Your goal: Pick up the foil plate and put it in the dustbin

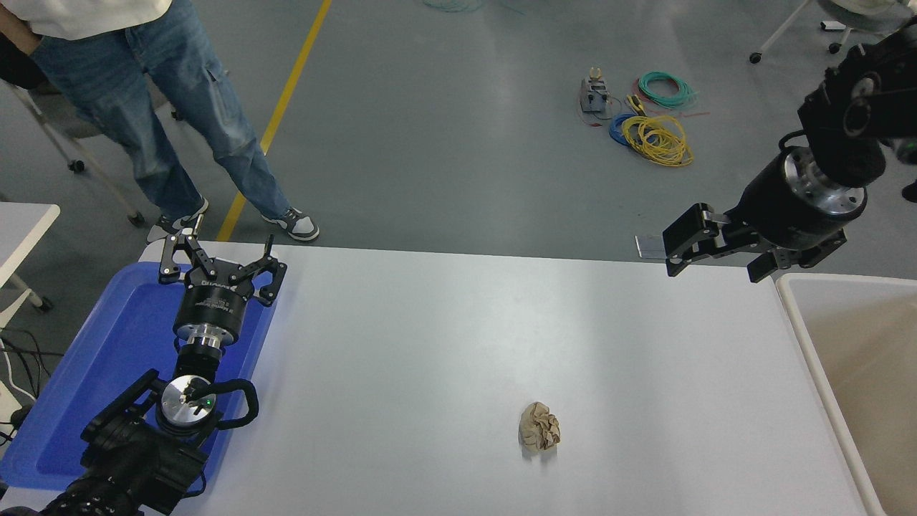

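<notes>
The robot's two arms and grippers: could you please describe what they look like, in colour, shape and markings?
Both are black. The left gripper has linked metal fingers with silver pivot screws on a round black body bearing small white lettering, too small to read. Behind it sit a silver ring, a shiny disc with a small green light, and a looped black cable. The right gripper has blocky black fingers on a black cylindrical wrist with a silver ring.

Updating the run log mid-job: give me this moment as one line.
right pincer: raised over table's far right edge, empty | left pincer: parked over blue tray | foil plate: not visible | paper ball: on table | dustbin: right
</notes>
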`<state>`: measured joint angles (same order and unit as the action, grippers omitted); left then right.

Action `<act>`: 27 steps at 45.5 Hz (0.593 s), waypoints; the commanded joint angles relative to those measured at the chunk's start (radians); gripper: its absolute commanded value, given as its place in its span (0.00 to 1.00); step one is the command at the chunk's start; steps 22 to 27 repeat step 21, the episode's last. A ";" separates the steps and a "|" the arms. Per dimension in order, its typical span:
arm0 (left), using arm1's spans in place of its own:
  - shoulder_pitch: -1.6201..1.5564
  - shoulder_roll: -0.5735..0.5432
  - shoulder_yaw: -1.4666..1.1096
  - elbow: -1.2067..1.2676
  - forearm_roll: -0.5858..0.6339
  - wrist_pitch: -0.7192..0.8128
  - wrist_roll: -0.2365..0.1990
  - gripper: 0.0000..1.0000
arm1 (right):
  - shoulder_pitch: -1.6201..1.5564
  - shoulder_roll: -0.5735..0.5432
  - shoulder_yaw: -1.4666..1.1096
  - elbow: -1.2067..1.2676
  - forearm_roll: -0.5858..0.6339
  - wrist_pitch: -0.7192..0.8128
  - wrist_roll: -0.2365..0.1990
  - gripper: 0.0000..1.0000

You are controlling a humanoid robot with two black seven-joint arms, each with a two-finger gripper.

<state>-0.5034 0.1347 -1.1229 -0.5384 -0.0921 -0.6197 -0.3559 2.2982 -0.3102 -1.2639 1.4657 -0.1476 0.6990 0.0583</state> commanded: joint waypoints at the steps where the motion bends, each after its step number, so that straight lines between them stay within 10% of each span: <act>1: 0.000 -0.001 0.000 0.000 0.000 0.000 0.000 1.00 | 0.032 0.057 0.023 0.028 0.000 0.025 0.000 1.00; 27: 0.000 0.000 0.000 0.000 0.000 0.000 0.000 1.00 | 0.012 0.062 0.011 0.016 0.020 0.019 -0.002 1.00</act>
